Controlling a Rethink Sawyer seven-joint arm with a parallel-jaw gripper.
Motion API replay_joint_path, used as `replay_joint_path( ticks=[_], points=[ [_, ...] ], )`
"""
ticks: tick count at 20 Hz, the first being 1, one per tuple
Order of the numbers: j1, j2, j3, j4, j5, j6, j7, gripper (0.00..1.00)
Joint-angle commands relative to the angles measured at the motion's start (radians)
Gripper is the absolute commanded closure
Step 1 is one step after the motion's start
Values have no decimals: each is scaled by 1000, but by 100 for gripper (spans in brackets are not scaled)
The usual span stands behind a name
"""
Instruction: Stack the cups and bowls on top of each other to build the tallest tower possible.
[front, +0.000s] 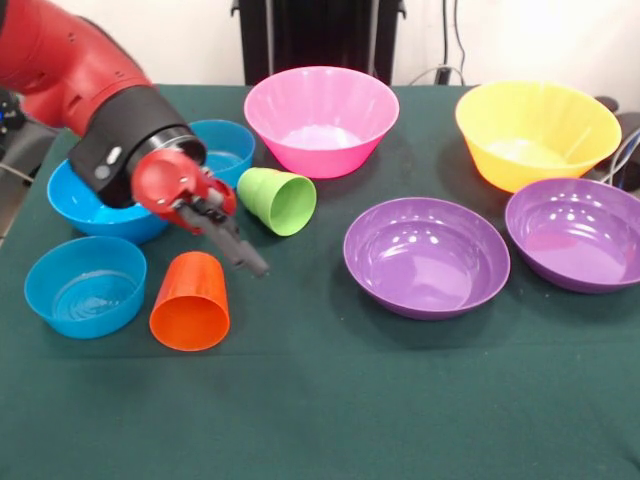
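The orange cup (190, 302) lies on its side at the front left, mouth toward the camera. The light green cup (278, 200) lies on its side behind it, mouth toward the front right. My gripper (254, 264) hangs well above the table, just right of the orange cup's top, holding nothing that I can see. A small blue bowl (88, 285) stands left of the orange cup. A large blue bowl (80, 212) is partly hidden by my arm, and another small blue bowl (228, 148) stands behind it. The small green bowl is out of view.
The large pink bowl (318, 120) stands upright at the back middle and the large yellow bowl (537, 133) at the back right. Two wide purple bowls (426, 257) (578, 235) sit side by side on the right. All rest on a dark green tablecloth (330, 400).
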Motion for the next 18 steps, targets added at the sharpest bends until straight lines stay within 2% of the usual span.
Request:
replay_joint_path(
  ticks=[1,8,12,18],
  points=[
    [114,-20,-6,111,122,207,-284,0],
    [191,-1,-70,84,177,261,-203,0],
    [202,16,-97,52,205,284,-153,0],
    [199,36,-122,21,203,269,-123,0]
  ],
)
